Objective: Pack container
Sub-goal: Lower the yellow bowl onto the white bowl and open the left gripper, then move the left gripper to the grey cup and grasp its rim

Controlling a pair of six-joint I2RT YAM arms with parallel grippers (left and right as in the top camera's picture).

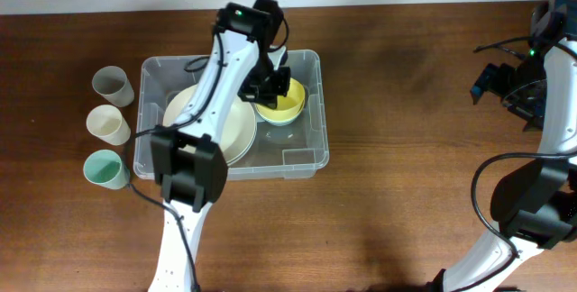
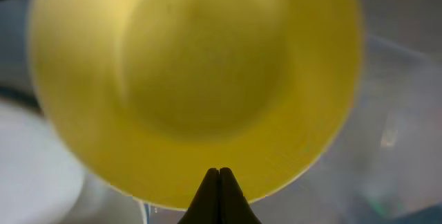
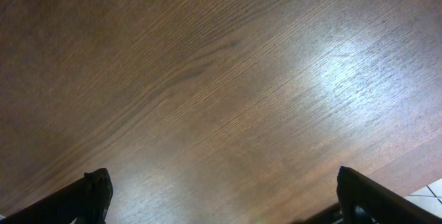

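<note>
Left gripper (image 2: pixel 219 177) closed at yellow bowl (image 2: pixel 193 79) edge in container (image 1: pixel 311 56), right gripper (image 3: pixel 224 207) apart

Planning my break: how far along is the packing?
Done: cream plate and yellow bowl lie in the container. In hand: left hand shut at the bowl's rim. Left: three cups wait outside; right hand stands open.

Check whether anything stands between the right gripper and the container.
Nothing lies on the table between the right gripper and the container. But the left arm hangs over the container, above the yellow bowl inside.
</note>
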